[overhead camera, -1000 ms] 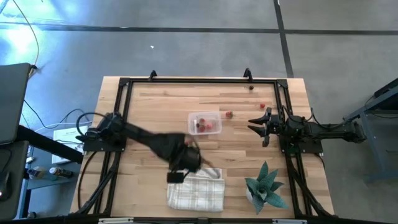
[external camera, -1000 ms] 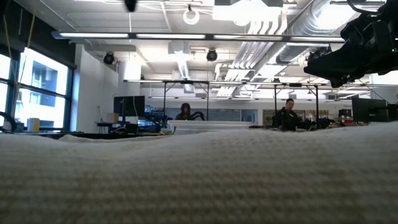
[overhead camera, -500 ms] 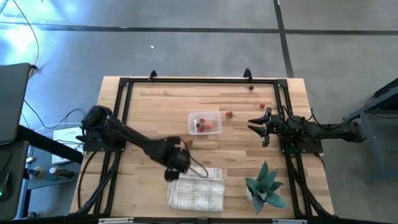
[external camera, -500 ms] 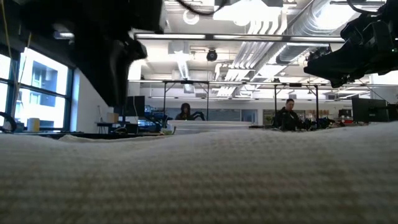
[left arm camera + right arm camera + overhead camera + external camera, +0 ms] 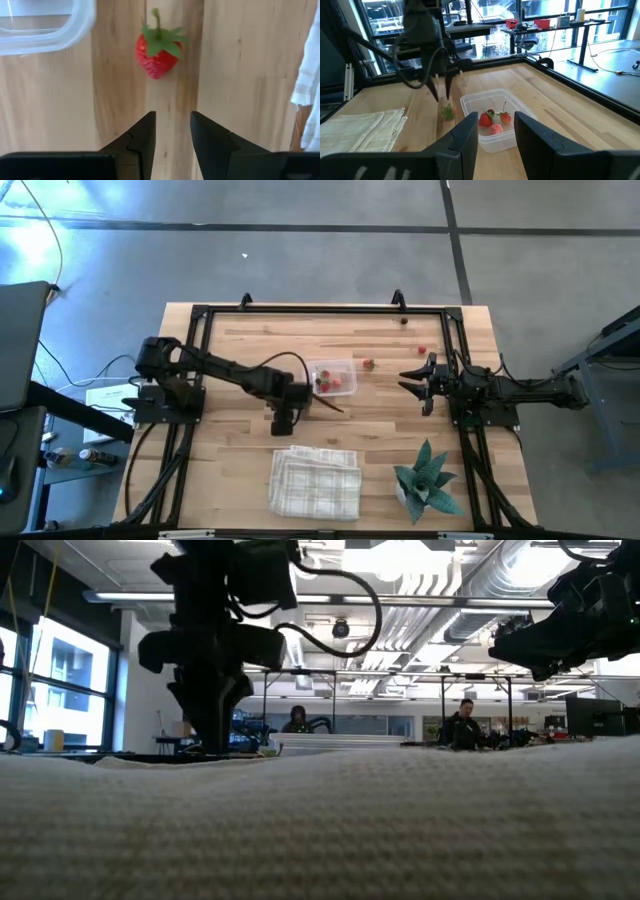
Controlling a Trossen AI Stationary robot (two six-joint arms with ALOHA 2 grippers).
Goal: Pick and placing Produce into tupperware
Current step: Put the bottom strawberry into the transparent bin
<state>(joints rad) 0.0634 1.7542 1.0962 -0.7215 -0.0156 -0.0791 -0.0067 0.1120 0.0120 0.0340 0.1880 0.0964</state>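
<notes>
The left gripper (image 5: pixel 172 131) is being held with fingers parted and empty, aimed at a strawberry (image 5: pixel 156 52) lying on the table (image 5: pixel 240 350) just beside the tupperware (image 5: pixel 331 378). It has been swung over from the cloth (image 5: pixel 315 482), so a pick is judged imminent. The right gripper (image 5: pixel 415 383) is being kept parted, waiting well apart.

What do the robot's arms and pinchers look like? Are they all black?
Yes, nearly all black. Both arms are thin dark jointed tubes with a black cable looping along the left one. The left gripper and the right gripper each have two flat, dark, wedge-shaped fingers with angled tips. No markings show.
</notes>
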